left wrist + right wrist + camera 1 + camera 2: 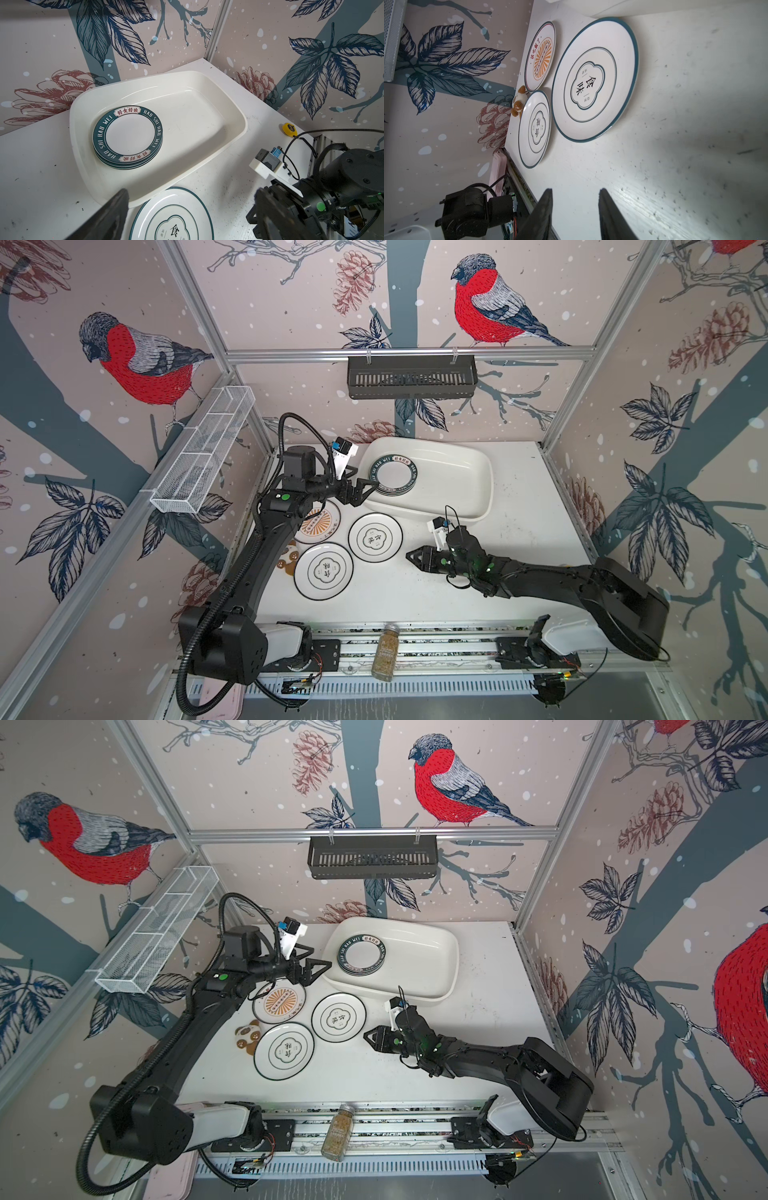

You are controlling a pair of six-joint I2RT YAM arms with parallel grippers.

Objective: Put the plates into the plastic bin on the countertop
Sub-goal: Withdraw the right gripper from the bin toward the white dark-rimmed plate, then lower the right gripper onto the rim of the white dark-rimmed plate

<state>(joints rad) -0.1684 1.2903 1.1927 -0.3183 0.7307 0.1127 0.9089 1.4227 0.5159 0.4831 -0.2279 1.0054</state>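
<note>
The plastic bin (453,485) (419,961) (197,116) sits at the back of the countertop (462,593). In its left end lies a stack of plates (392,475) (360,955) (127,135) topped by one with a green lettered rim. On the countertop lie an orange sunburst plate (322,524) (540,56) and two flower-emblem plates (375,537) (323,570) (595,79) (535,128). My left gripper (368,477) (321,957) (192,191) hangs open and empty by the bin's left front corner. My right gripper (409,554) (366,1036) (575,190) is open and empty, just right of the nearer-to-bin flower plate.
A brown panda coaster (289,558) (519,99) lies left of the flower plates. A spice jar (384,651) lies on the front rail. A black basket (411,377) and a white wire rack (203,448) hang on the walls. A yellow tape measure (289,129) sits right of the bin.
</note>
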